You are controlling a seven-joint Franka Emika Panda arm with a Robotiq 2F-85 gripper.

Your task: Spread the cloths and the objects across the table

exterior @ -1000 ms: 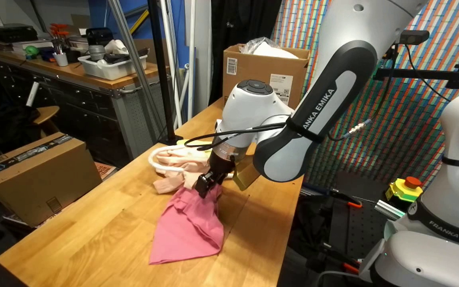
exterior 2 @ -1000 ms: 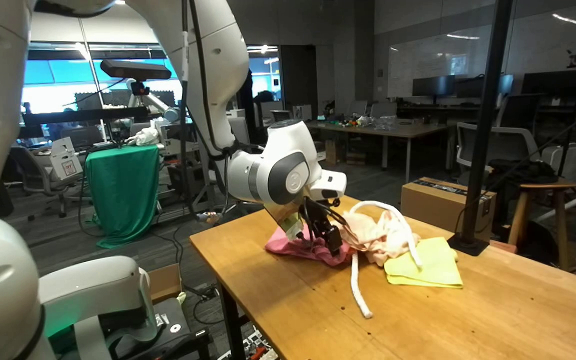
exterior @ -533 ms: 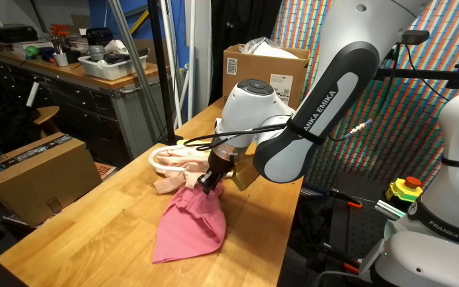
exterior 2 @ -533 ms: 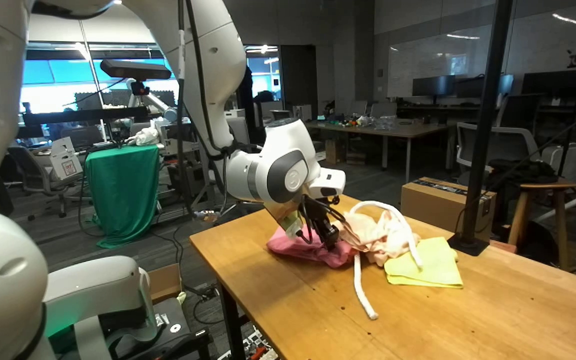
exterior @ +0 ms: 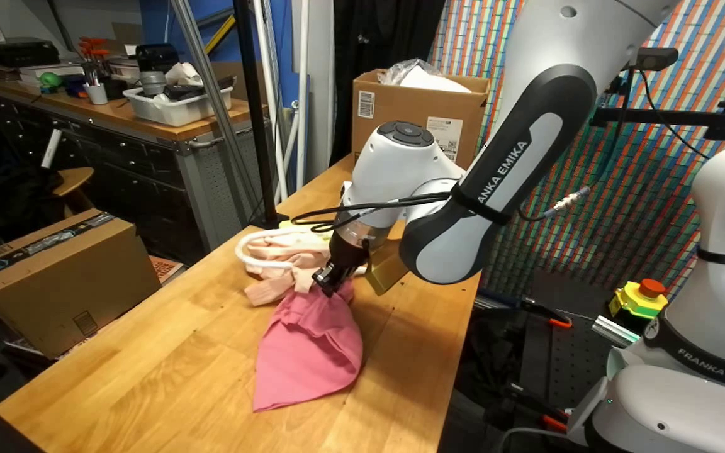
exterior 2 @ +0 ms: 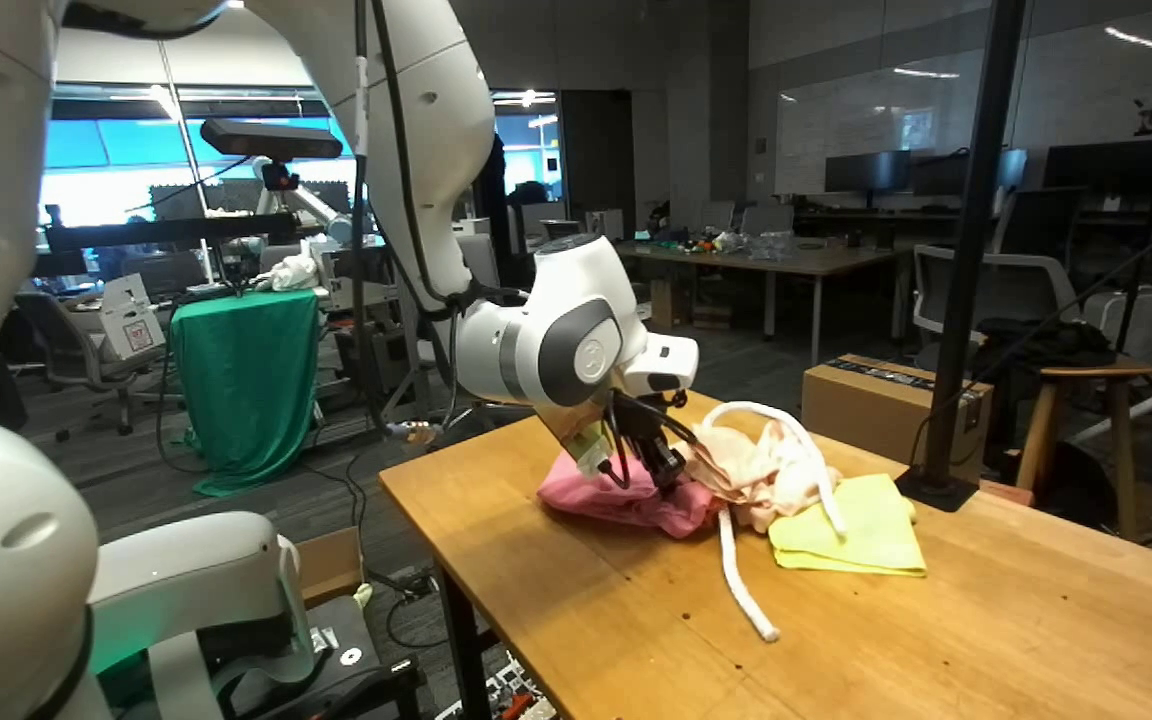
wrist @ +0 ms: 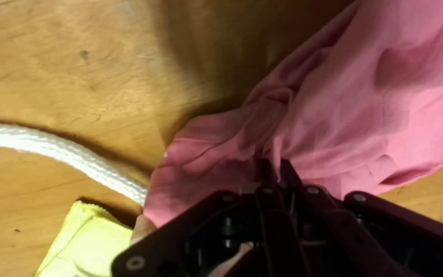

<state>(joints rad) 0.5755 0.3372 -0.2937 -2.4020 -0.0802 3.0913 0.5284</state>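
While an exterior view alone takes in one carton (exterior: pixel 418 112) at the far end of the counter (exterior: pixel 167 365), it also shows one pink cloth (exterior: pixel 312 355) near, one peach cloth (exterior: pixel 272 290) just beyond and one white cord (exterior: pixel 241 250) crossing the latter. In an exterior view, one folded yellow cloth (exterior 2: pixel 856 538) lies at the right, and two cord ends (exterior 2: pixel 760 624) show, one over it, the other nearer, on the counter. The wrist view clearly shows the pincer (wrist: pixel 275 165) clenched on the pink cloth.
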